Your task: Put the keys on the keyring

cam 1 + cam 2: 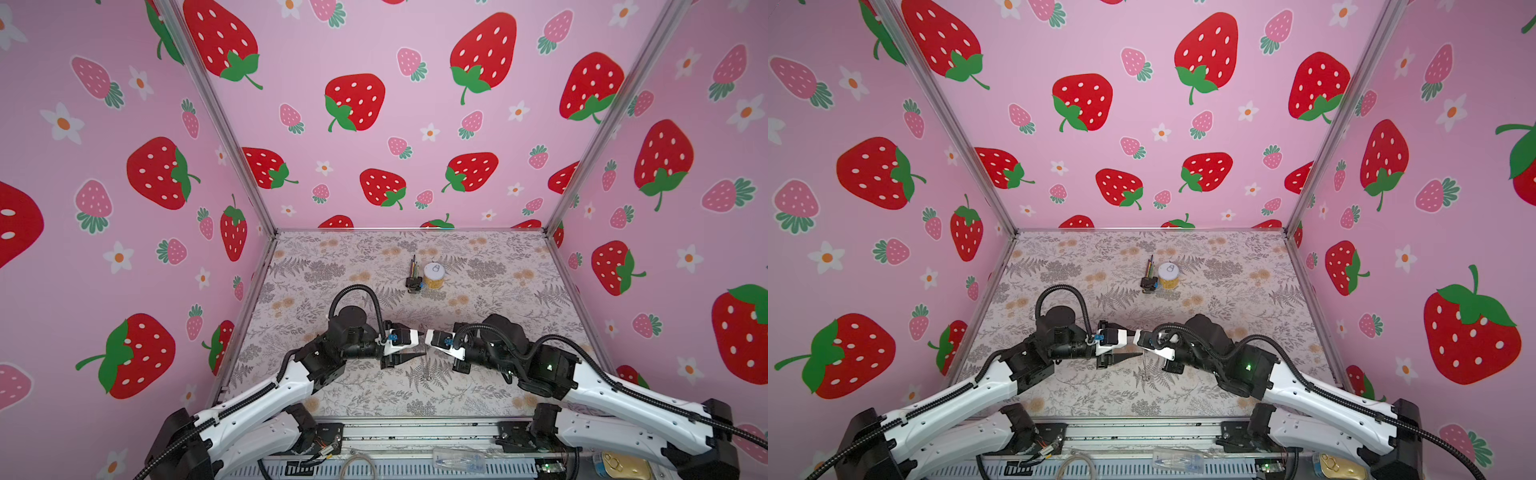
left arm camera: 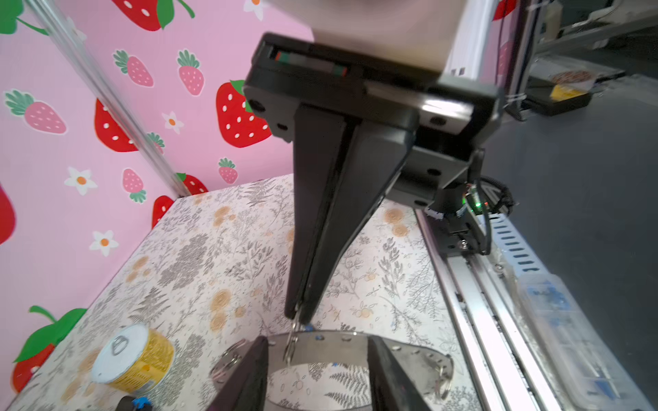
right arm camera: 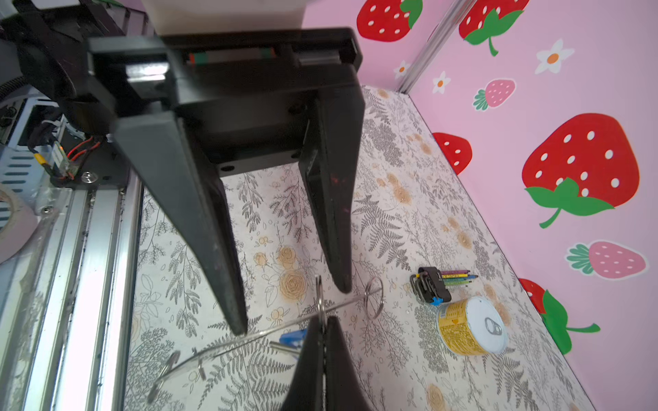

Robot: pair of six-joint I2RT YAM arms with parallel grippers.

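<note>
the left claw (image 3: pixel 290 307) stands spread, its two black fingers (image 3: pixel 213 267) well apart, tips just over the keyring (image 2: pixel 320 350) — a wide grey hoop with dots along its edge, seen as a thin line from the right wrist. from the left wrist the hoop's band runs across between those fingers and past them on both sides; whether either finger touches it i cannot tell. the right claw (image 2: pixel 298 316) is pressed together, pinching a small wire ring (image 3: pixel 319 297) that sits on the hoop. in both top views the two claws meet tip to tip over the middle of the table (image 3: pixel 391 220). the blue key tag (image 3: pixel 292 337) shows just beside the right claw's fingers, under the hoop's line, with a short metal pin (image 3: pixel 281 347) next to it — whether it hangs on anything is unclear. well apart, toward the back, a yellow can (image 1: pixel 433 277) with a white lid stands upright, and a black clip (image 1: pixel 413 283) holding coloured sticks sits just beside it.
</note>
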